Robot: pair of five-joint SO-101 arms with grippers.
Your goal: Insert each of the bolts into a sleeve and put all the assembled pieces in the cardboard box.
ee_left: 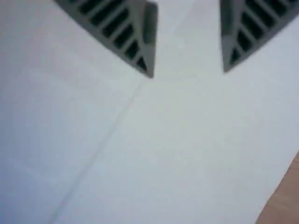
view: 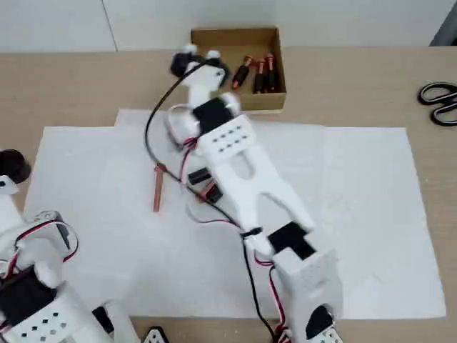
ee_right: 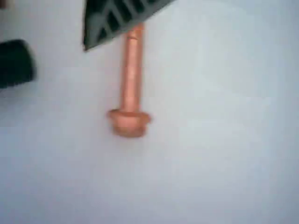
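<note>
While the left tool (ee_left: 188, 70) hangs spread over the white sheet (view: 357, 214), a copper bolt (view: 157, 189) lies loose on that sheet.

Seen from the right wrist, the bolt (ee_right: 131, 84) lies flat with its shaft end running under the right tool (ee_right: 122, 25) and its flanged head pointing away; whether that tool is spread or pressed together cannot be told. Three assembled pieces (view: 258, 73) lie side by side in the cardboard box (view: 235, 31) at the surface's (view: 71, 86) far edge. Scissors (view: 439, 102) rest well apart.
</note>
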